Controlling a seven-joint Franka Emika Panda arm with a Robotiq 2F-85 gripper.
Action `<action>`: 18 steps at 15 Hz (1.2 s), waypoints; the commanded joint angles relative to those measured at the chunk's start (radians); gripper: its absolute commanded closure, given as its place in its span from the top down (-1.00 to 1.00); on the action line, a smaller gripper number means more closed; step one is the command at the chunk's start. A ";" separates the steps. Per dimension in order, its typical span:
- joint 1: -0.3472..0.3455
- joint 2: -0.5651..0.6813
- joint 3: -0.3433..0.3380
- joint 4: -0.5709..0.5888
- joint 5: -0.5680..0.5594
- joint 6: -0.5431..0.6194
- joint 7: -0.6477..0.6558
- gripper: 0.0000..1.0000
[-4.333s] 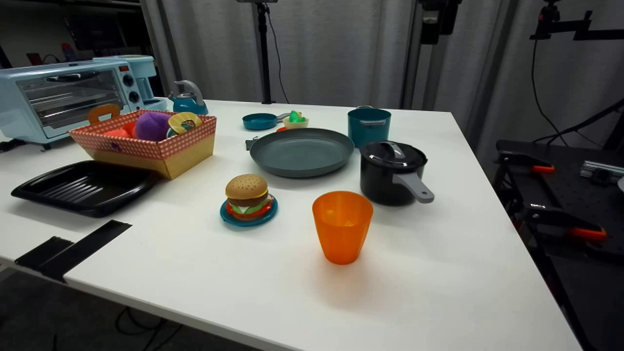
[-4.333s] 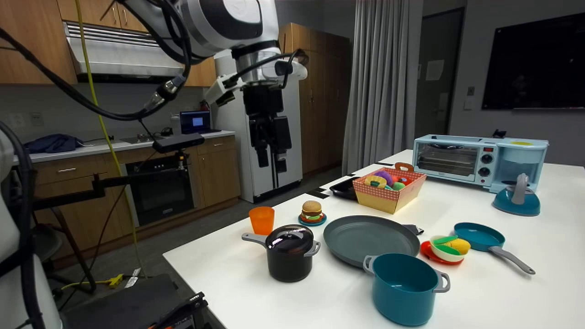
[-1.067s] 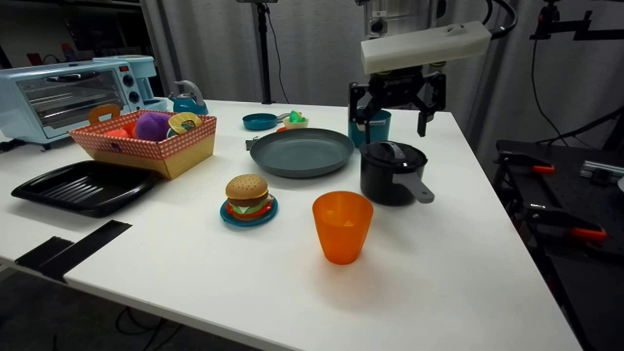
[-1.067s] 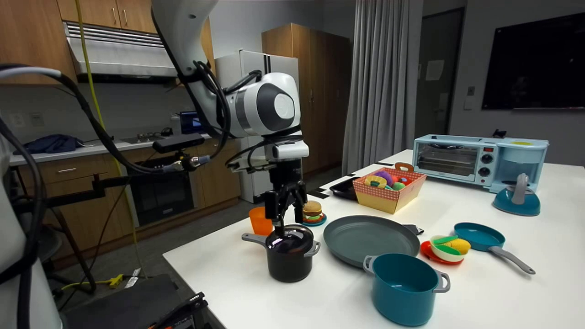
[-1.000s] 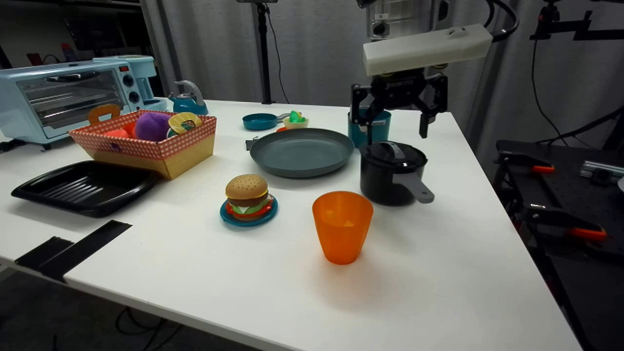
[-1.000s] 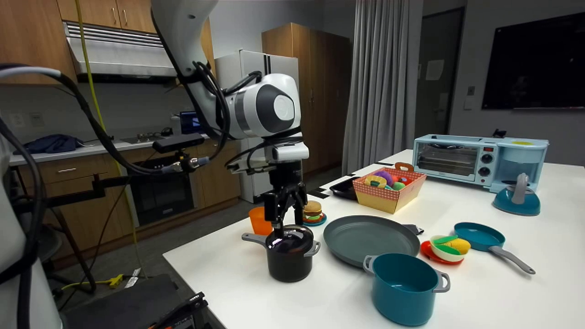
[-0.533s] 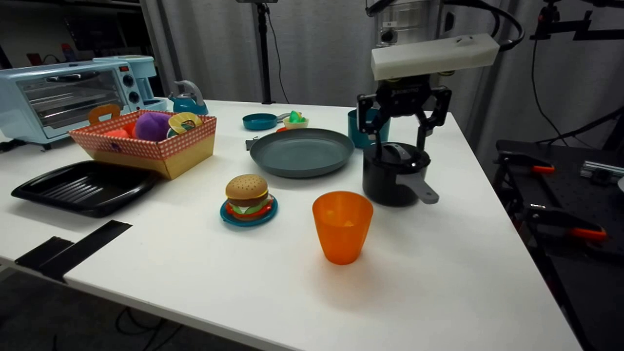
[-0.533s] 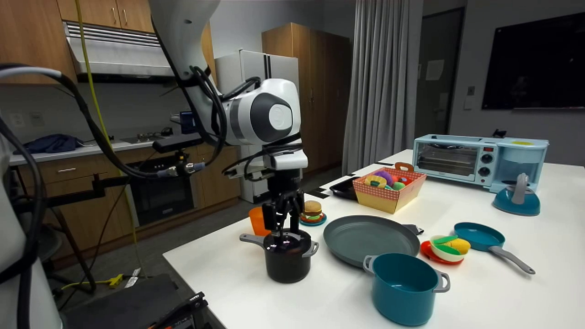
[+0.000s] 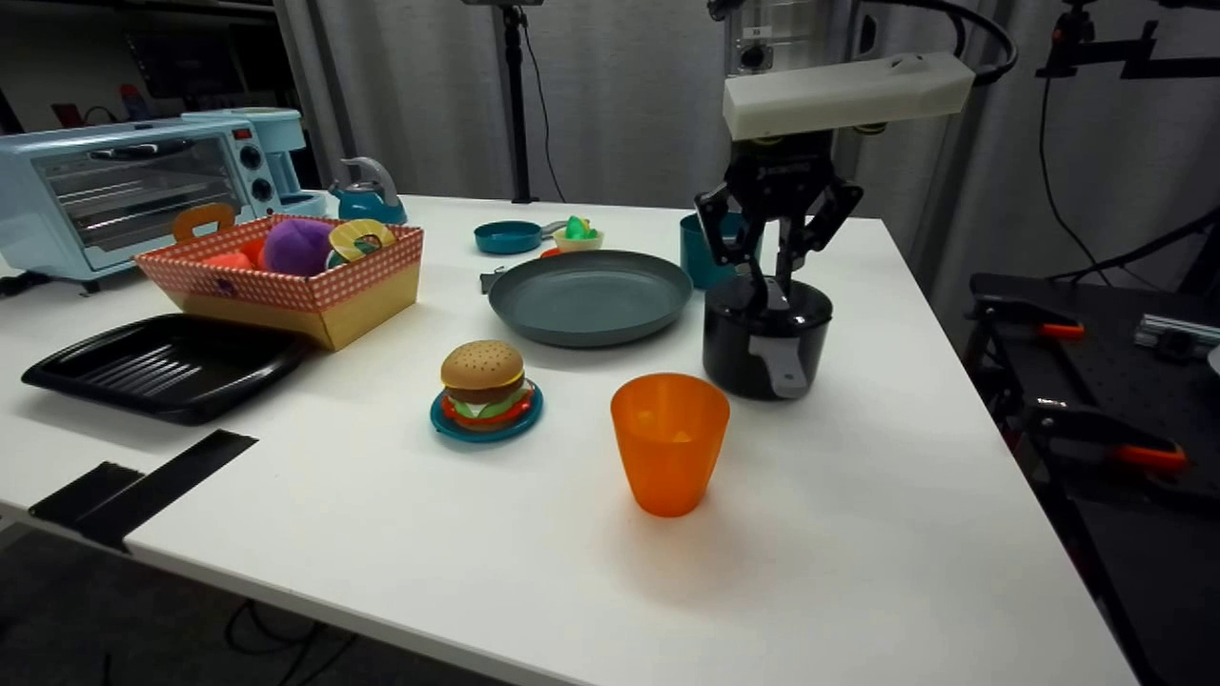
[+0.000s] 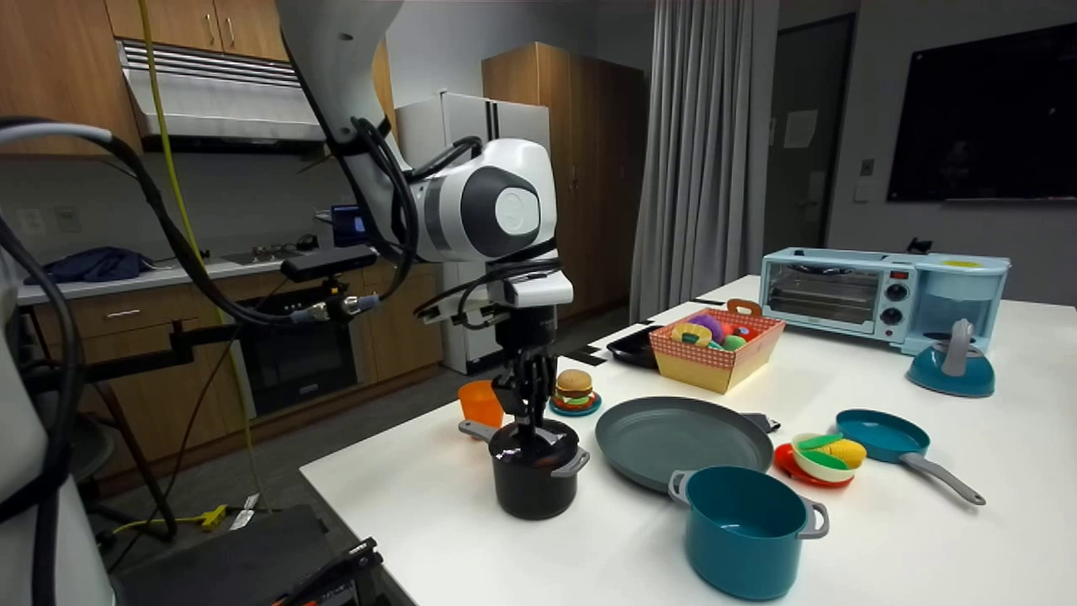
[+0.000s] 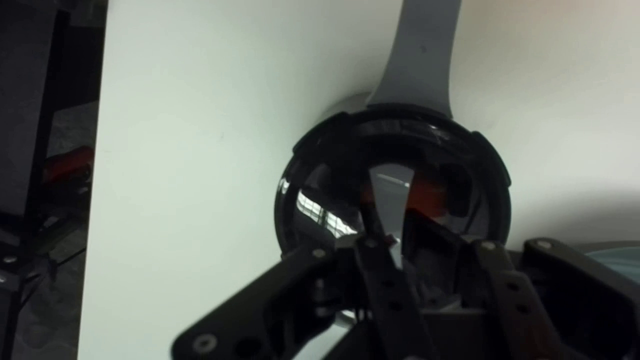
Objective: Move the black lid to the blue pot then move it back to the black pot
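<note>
Grasping: your tool (image 11: 391, 216) is clenched on the grey strap handle (image 11: 392, 186) of the black lid (image 11: 340, 187), its fingers (image 11: 382, 275) on either side of the strap.
Black lid: you find it on the black pot (image 10: 538, 492), over the mouth; whether it is slightly raised, you cannot tell.
Black pot: stands upright on the counter (image 9: 877, 534) under your tool; in an exterior view, its long grey side handle (image 9: 783, 367) points toward the camera.
Blue pot (image 10: 745, 539): stands upright near the black pot, apart from it, with its mouth facing up and its inside in your view. In an exterior view, your tool hides part of it.
Grey pan (image 9: 591, 297): lies flat beside the blue pot; you cannot tell whether they touch.
Orange cup (image 9: 669, 448): stands upright near the black pot, apart from it.
Burger (image 9: 483, 367): sits on a teal saucer (image 9: 486, 436), between the orange cup and the black tray (image 9: 229, 348).
Black tray: lies just beside the basket (image 9: 376, 300) with a red checked rim, which holds coloured pieces (image 9: 297, 248).
Cream bowl (image 10: 829, 476): holds toy vegetables (image 10: 848, 454); you see a red dish (image 10: 789, 468) under it and a small teal frying pan (image 10: 883, 433) beside it.
Light-blue toaster oven (image 9: 143, 181): stands on the counter well apart from your tool, with a teal kettle (image 9: 370, 202) near it.
</note>
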 commanded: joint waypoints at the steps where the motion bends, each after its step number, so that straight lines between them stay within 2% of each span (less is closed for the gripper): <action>1: 0.011 -0.009 -0.009 -0.006 0.036 -0.004 -0.043 -0.93; 6: 0.008 -0.082 -0.010 0.007 0.026 -0.103 -0.062 -0.91; 10: -0.003 -0.157 -0.008 0.042 0.002 -0.234 -0.067 -0.91; 13: -0.030 -0.204 -0.018 0.056 -0.036 -0.302 -0.069 -0.91; 18: -0.109 -0.256 -0.065 0.021 -0.109 -0.316 -0.086 -0.91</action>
